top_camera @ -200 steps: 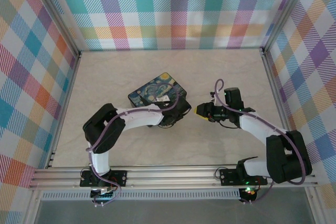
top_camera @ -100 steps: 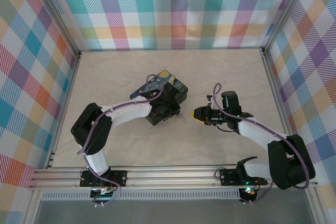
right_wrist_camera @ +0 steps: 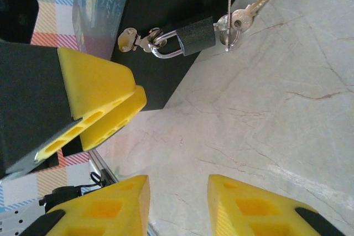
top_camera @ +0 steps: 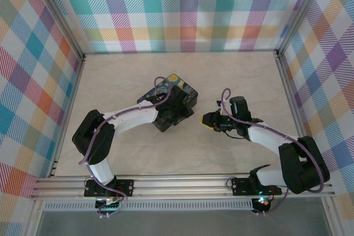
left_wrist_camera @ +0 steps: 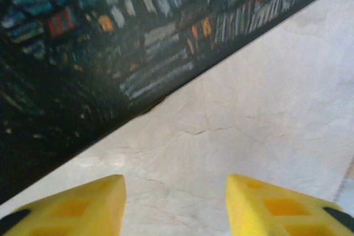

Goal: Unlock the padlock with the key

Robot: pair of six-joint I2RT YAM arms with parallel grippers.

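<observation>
The small dark-bodied padlock (right_wrist_camera: 196,37) hangs by its silvery shackle from the clasp (right_wrist_camera: 128,39) of the blue-and-yellow swirl-painted rectangular tin (left_wrist_camera: 110,53). The thin silvery key (right_wrist_camera: 259,3) sits on a ring at the padlock's base, above the pale marbled table (right_wrist_camera: 287,114). Nearby, the right end effector (right_wrist_camera: 180,208) is spread and empty. The left end effector (left_wrist_camera: 174,208) is also spread, beside the tin.

White arms (top_camera: 136,120), purple cables (top_camera: 224,95), yellow jaws

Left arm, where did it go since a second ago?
The left arm rose a little over the painted tin, elbow swinging left. The left tool is open, holding nothing. The right tool and the tin hardly moved.
</observation>
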